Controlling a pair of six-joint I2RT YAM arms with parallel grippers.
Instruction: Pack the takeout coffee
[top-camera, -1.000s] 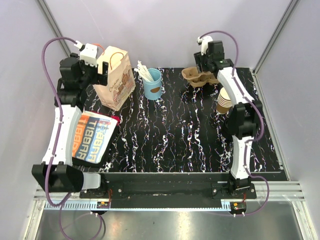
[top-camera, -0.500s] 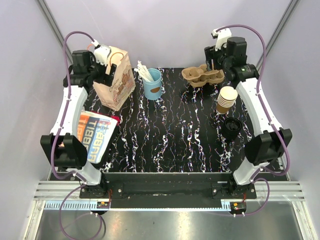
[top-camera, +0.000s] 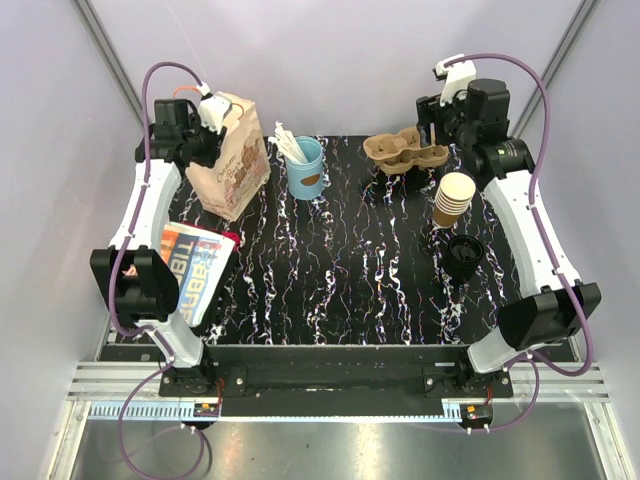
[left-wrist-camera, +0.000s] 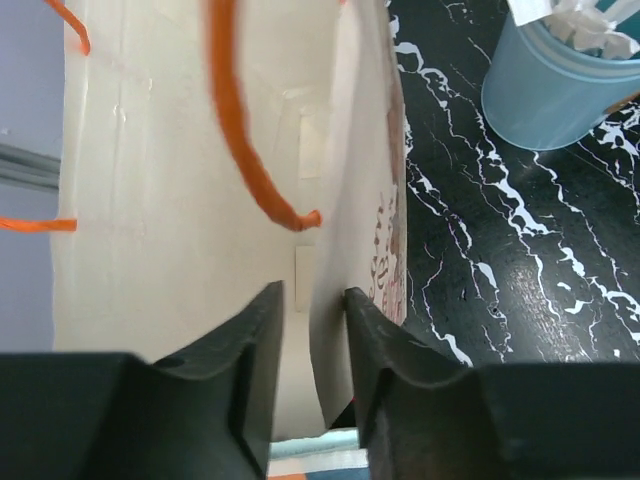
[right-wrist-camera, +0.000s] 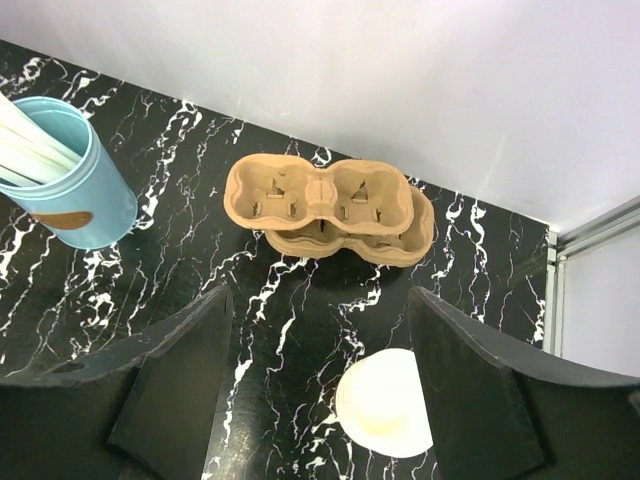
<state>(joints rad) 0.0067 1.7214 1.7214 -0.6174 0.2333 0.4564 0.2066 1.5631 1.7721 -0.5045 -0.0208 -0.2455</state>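
A round black lid (top-camera: 465, 256) lies right of centre, just in front of a stack of tan paper cups (top-camera: 453, 198); I cannot tell whether a cup stands under it. No lidded tan cup shows plainly, so the takeout coffee itself I cannot make out. At the back left stands a kraft paper bag (top-camera: 232, 160) with orange handles. My left gripper (top-camera: 205, 140) is at its top, jaws closed in on the bag's right wall (left-wrist-camera: 340, 180), one finger inside. My right gripper (right-wrist-camera: 320, 300) hangs open above the table, with the cup stack (right-wrist-camera: 385, 402) below it.
A brown pulp cup carrier (top-camera: 405, 152) sits at the back right. A light-blue cup of white sticks (top-camera: 306, 168) stands beside the bag. An orange-and-blue printed packet (top-camera: 195, 265) lies at the left edge. Grey walls close in on three sides.
The left gripper has moved onto the bag's top edge and closed on its wall. The right arm has swung up and to the right, uncovering the black lid.
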